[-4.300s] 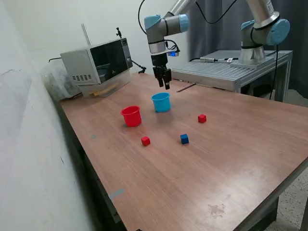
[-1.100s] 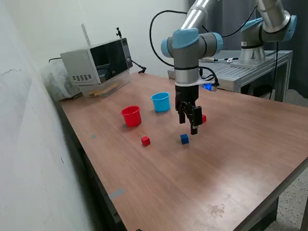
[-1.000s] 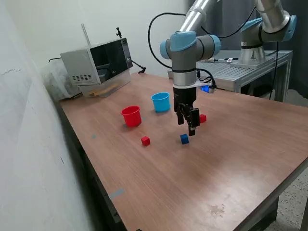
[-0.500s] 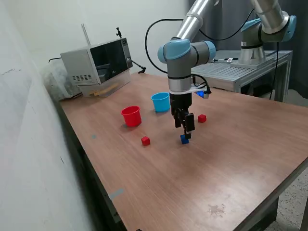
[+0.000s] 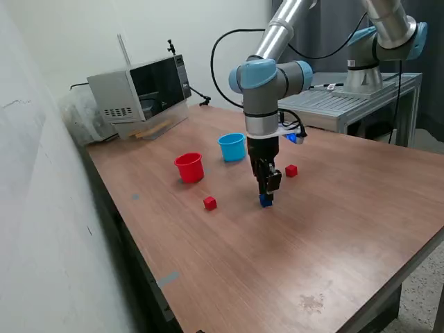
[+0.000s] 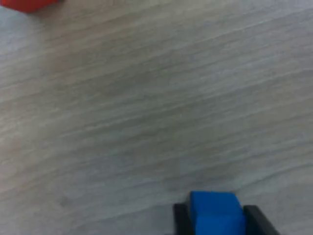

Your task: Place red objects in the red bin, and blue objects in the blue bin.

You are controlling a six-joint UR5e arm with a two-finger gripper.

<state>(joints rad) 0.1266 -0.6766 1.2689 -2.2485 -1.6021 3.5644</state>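
A: The arm is coming down from above the blue bin (image 5: 232,147) and across the table (image 5: 333,229); the gripper (image 5: 266,196) is now sitting right over the blue cube (image 5: 266,201).

B: Is it gripping yet?

A: The wrist view is showing the cube between two dark fingers (image 6: 257,219), close on both sides, but I cannot tell whether they are pressing it. It is resting on the table.

B: So the lift is coming next, probably, with two red cubes (image 5: 209,202) waiting.

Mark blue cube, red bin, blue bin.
blue cube (image 6: 215,211): wrist view, top face, between the finger pads.
red bin (image 5: 189,168): exterior view, outer wall.
blue bin (image 5: 232,149): exterior view, outer wall.
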